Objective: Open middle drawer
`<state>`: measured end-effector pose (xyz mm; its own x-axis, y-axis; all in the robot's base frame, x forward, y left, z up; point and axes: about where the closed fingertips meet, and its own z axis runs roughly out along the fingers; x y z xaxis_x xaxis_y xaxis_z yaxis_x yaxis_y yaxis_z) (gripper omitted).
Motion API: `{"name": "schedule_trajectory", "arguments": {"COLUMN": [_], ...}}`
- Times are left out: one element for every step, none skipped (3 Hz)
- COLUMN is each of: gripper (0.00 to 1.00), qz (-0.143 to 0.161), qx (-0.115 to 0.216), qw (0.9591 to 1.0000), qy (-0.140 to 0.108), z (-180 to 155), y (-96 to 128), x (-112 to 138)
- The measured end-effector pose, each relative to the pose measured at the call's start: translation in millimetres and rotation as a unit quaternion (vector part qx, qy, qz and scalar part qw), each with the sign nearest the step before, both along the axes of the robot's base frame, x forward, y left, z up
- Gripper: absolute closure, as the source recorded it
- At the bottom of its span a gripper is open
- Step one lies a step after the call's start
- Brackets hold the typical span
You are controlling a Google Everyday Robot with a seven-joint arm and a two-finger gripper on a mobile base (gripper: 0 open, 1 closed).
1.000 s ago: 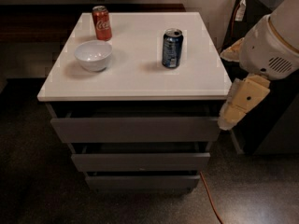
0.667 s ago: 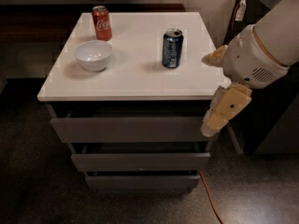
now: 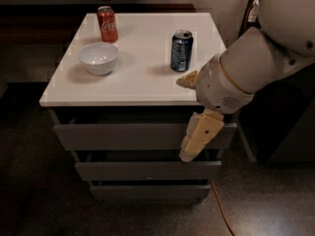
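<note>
A grey cabinet under a white top (image 3: pixel 133 85) has three flat, handleless fronts. The middle drawer (image 3: pixel 142 171) looks pushed in, between the taller top front (image 3: pixel 123 135) and the narrow bottom front (image 3: pixel 147 191). My gripper (image 3: pixel 182 119) is at the cabinet's front right and is open. One cream finger (image 3: pixel 199 136) hangs down across the top front, its tip at the gap just above the middle drawer. The other finger (image 3: pixel 187 80) is up at the top's front edge. Nothing is held.
On the white top stand a red cola can (image 3: pixel 107 17), a white bowl (image 3: pixel 98 58) and a blue can (image 3: pixel 181 50) close to my arm. An orange cable (image 3: pixel 221 211) runs along the floor at the right. Dark furniture stands right of the cabinet.
My arm has swung left and down, from beside the cabinet's right edge to in front of the top drawer, with the lower finger now reaching toward the middle drawer's top edge.
</note>
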<state>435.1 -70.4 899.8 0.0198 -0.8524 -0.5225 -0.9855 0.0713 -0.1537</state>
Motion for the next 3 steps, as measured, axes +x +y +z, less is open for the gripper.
{"name": "schedule_trajectory", "arguments": {"gripper": [0.0,0.0,0.0], "qz": [0.023,0.057,0.074], "qx": [0.0,-0.02,-0.049], "qw": [0.9997,0.9981,0.996], "qy": [0.006,0.008,0.007], "z": [-17,-38,-54], "y": [22,47,59], "x": [-2,-7,-9]}}
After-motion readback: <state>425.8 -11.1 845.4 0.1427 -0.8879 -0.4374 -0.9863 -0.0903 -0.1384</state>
